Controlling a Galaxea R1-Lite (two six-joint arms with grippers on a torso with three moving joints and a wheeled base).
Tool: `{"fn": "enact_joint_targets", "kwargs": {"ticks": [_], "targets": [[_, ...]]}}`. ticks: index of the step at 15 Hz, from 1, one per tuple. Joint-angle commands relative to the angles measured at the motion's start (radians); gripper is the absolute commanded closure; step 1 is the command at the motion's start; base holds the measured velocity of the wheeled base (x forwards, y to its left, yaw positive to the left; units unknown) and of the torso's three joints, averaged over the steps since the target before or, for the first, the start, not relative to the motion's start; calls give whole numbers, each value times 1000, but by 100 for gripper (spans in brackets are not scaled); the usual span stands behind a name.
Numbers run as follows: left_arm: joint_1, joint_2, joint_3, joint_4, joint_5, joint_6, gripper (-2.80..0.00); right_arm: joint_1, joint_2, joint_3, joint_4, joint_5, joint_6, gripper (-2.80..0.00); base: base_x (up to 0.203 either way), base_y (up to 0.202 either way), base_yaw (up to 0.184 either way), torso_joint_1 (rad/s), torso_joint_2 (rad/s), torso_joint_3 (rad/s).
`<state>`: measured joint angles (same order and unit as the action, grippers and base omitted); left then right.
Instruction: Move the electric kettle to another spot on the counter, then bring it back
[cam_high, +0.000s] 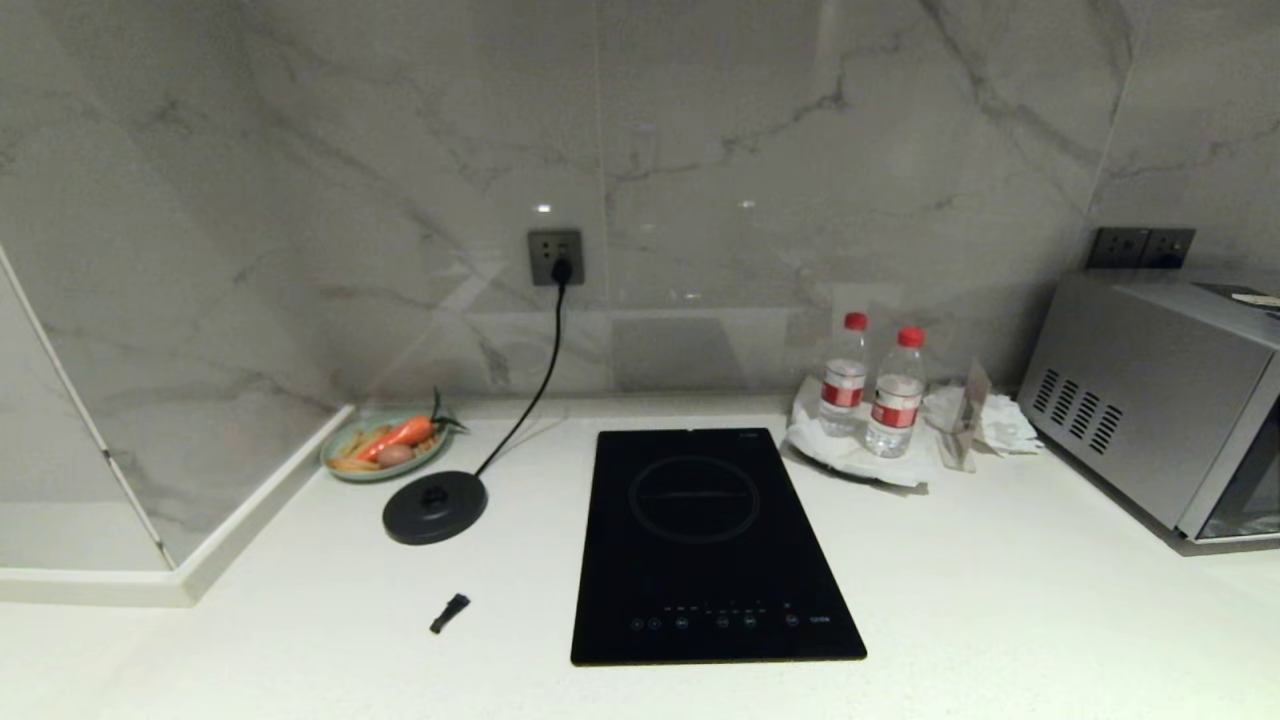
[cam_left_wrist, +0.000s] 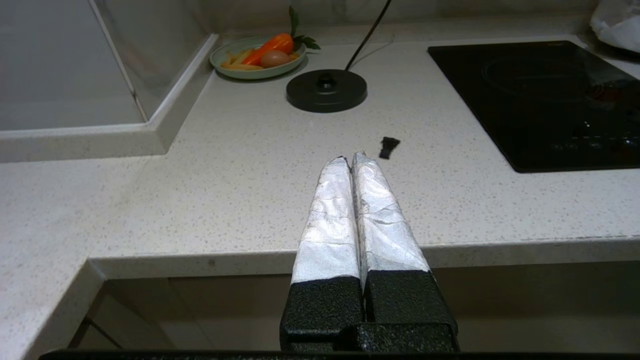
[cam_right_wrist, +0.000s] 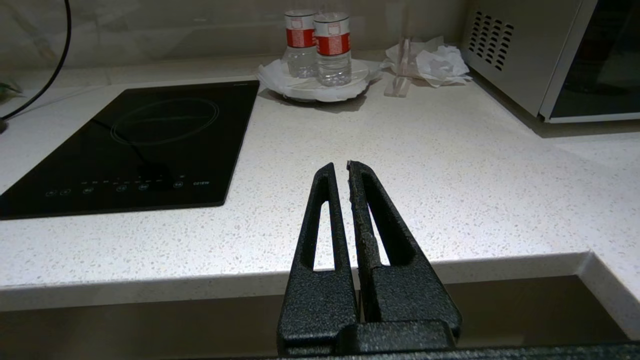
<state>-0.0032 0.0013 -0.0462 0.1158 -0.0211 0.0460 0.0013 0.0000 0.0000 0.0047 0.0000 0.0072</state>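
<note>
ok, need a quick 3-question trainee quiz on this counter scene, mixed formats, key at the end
1. True or false: the dark grey electric kettle sits on the flat black round base disc.
2. Multiple choice: what lies between the two red-capped clear water bottles and the green plate of vegetables?
A. silver microwave
B. black glass induction hob
C. sink
3. Fill in: both the foil-wrapped left gripper and the black right gripper are ____, hanging off the front edge of the white speckled stone counter.

Key:
1. False; the disc is bare and no kettle is in view.
2. B, the hob.
3. shut
</note>
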Motion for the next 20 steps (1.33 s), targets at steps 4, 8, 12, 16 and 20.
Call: {"fn": "enact_joint_targets", "kwargs": {"ticks": [4, 8, 12, 16, 20], "targets": [[0, 0, 0, 1, 0, 0, 0, 0, 2, 0, 0, 0, 4, 0, 0, 0, 0, -124, 329, 200], [0, 0, 0, 1, 0, 0, 0, 0, 2, 0, 0, 0, 4, 0, 0, 0, 0, -126, 356, 225], [0, 0, 0, 1, 0, 0, 0, 0, 2, 0, 0, 0, 4, 0, 0, 0, 0, -142, 394, 254], [0, 0, 0, 1, 0, 0, 0, 0, 0, 0, 0, 0, 2, 0, 0, 0, 0, -165, 526, 359], [2, 0, 0, 1, 3, -26, 0, 0, 0, 0, -3, 2, -13, 0, 0, 0, 0, -119, 415, 296]]}}
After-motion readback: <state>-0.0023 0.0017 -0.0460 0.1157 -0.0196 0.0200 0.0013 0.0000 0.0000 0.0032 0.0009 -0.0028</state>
